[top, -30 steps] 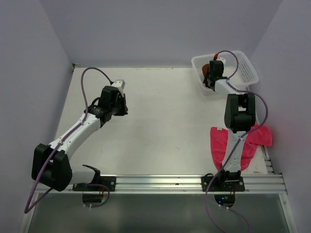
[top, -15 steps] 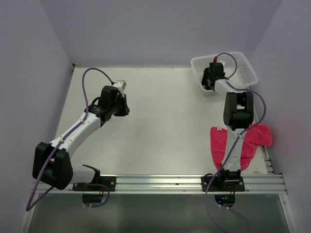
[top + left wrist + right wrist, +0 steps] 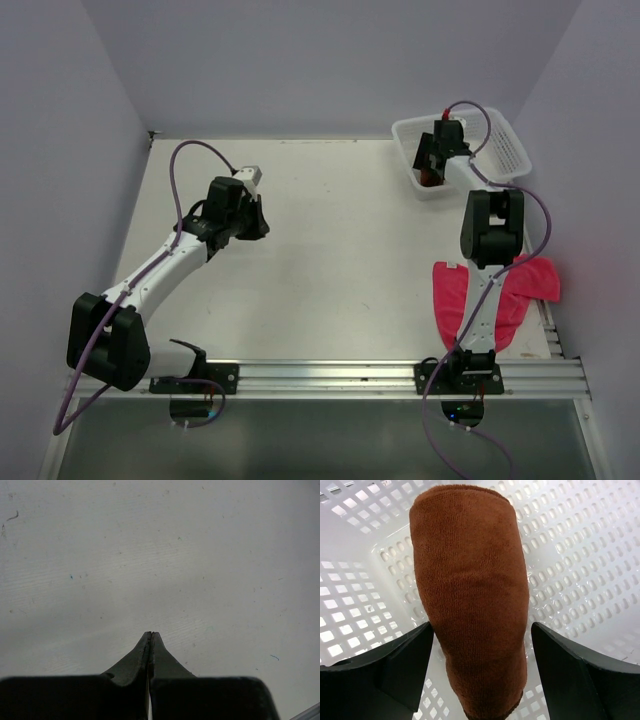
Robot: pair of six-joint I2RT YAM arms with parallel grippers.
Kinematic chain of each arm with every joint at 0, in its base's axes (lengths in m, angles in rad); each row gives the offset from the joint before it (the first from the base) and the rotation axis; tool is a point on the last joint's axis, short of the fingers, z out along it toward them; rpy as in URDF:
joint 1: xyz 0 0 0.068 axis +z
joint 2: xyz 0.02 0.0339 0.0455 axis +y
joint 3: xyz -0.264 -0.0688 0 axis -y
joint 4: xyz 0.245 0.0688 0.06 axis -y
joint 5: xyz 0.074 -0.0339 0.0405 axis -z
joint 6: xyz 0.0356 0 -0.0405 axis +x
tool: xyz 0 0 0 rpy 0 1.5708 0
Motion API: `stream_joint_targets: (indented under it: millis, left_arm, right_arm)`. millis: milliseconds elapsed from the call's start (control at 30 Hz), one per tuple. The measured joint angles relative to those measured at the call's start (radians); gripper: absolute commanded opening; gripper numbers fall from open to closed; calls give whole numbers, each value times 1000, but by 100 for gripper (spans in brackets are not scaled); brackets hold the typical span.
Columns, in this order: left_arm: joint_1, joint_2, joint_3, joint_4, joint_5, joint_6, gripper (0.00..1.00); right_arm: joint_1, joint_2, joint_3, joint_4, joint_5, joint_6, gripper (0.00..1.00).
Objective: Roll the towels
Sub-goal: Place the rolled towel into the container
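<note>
Right jaws astride rust-brown towel [image 3: 470, 605]

2 towels, 1 rust-brown [image 3: 470, 605], 1 pink [image 3: 448, 295], 1 basket [image 3: 510, 150], 2 arms, L arm [image 3: 160, 265], R arm [image 3: 490, 230]

A white plastic mesh basket [image 3: 507, 148] with perforated walls [image 3: 580, 555] sits at about 1 o'clock on a matte white tabletop [image 3: 340, 250], its surface lightly scuffed and speckled [image 3: 160, 555]. A silver aluminium rail [image 3: 330, 377] runs along the 6 o'clock edge. Pale lavender walls [image 3: 330, 60] enclose the 9, 12 and 3 o'clock sides.
</note>
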Motion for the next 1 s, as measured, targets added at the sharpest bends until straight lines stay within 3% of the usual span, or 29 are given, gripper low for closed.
stream_joint_targets:
  millis: [333, 567, 800, 1000]
  left_arm:
    - [0, -7, 0, 1, 29, 17, 0]
    - [0, -16, 0, 1, 42, 18, 0]
    - [0, -40, 0, 2, 42, 19, 5]
    - [0, -76, 0, 1, 39, 19, 12]
  right_arm:
    - [-5, -56, 46, -83, -3, -19, 84]
    - [-5, -232, -25, -83, -37, -17, 79]
    - [2, -528, -251, -78, -97, -6, 71]
    - [22, -877, -591, -89, -109, 14, 49]
